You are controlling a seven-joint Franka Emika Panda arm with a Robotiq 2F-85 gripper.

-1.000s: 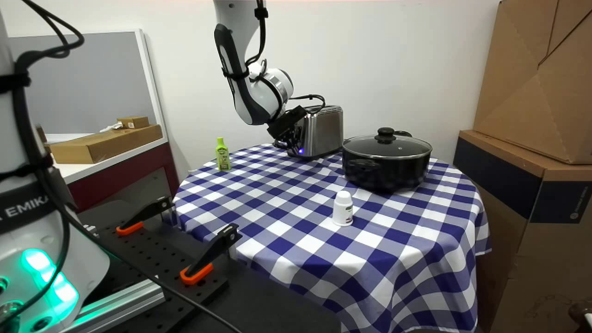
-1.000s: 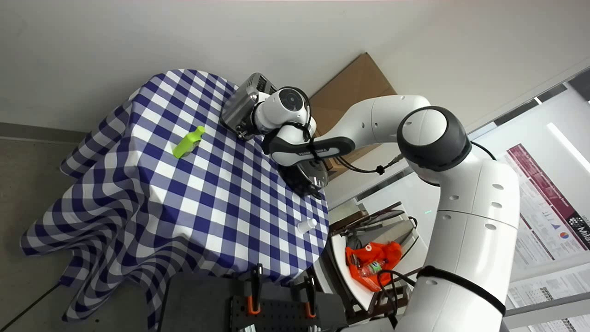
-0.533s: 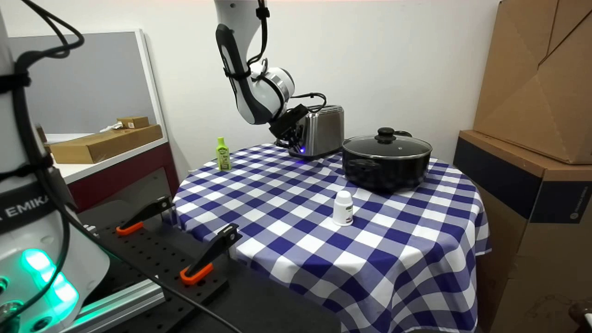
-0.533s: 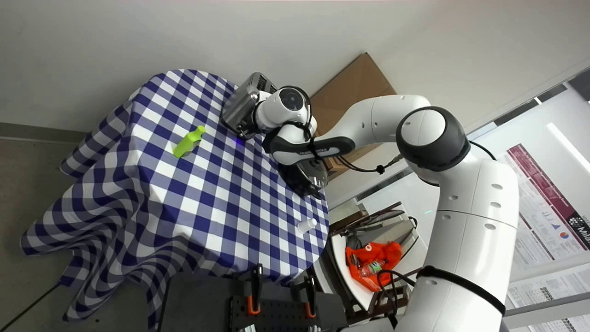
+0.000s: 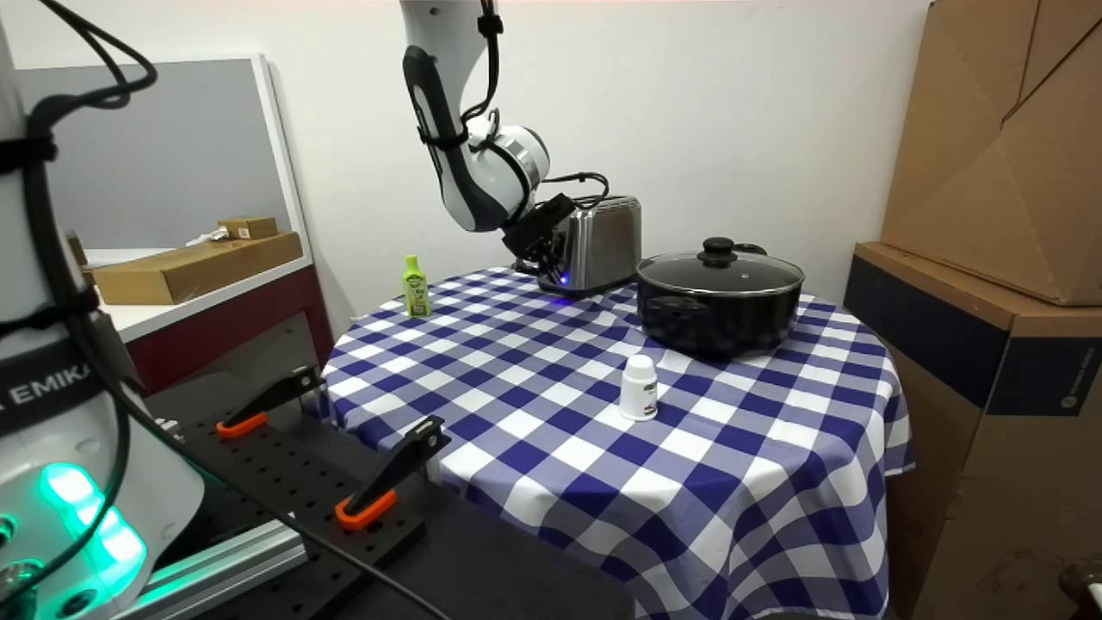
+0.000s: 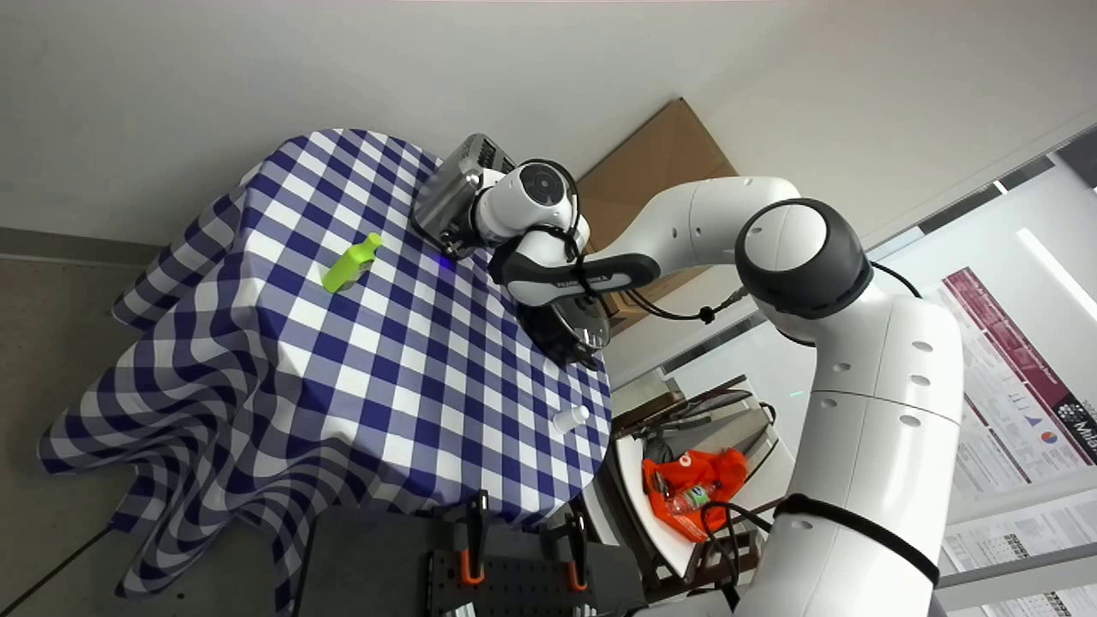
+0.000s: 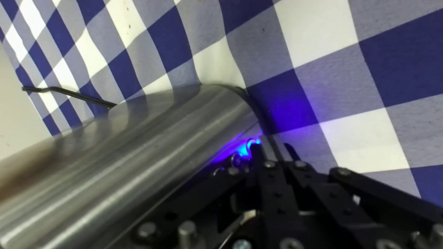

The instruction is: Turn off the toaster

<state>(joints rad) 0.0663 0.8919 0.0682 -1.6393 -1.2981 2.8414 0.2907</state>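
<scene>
The silver toaster [image 5: 609, 245] stands just to the right of the gripper [image 7: 276, 148] in an exterior view, its dark end panel turned to it, and in the wrist view its rounded metal side fills the space left of the gripper. The gripper is closed, its two fingers lying together, and the tips are low down at that end panel; whether they touch it I cannot tell. Just beside the fingertips a blue light [image 7: 243, 150] shines, casting a violet glow [image 7: 290, 110] on the checked cloth [image 7: 322, 31] past them. A black cord [image 7: 74, 94] runs out from behind the toaster, away from the gripper. The arm [image 6: 797, 236] reaches the gripper from above. To the right of the gripper in an exterior view, past the toaster, stands a black pot [image 5: 719, 314] under a glass lid [image 5: 684, 269]. An upright green bottle [image 5: 416, 291] is well to the left of the gripper, and a small white bottle [image 5: 638, 392], also upright, stands well in front of it, nearer the camera. The toaster, pot and both bottles rest on the table [image 5: 516, 387] below the gripper. Two clamps [image 5: 394, 469] sit well in front of the gripper, and cardboard boxes [image 5: 990, 172] are stacked far to its right.
</scene>
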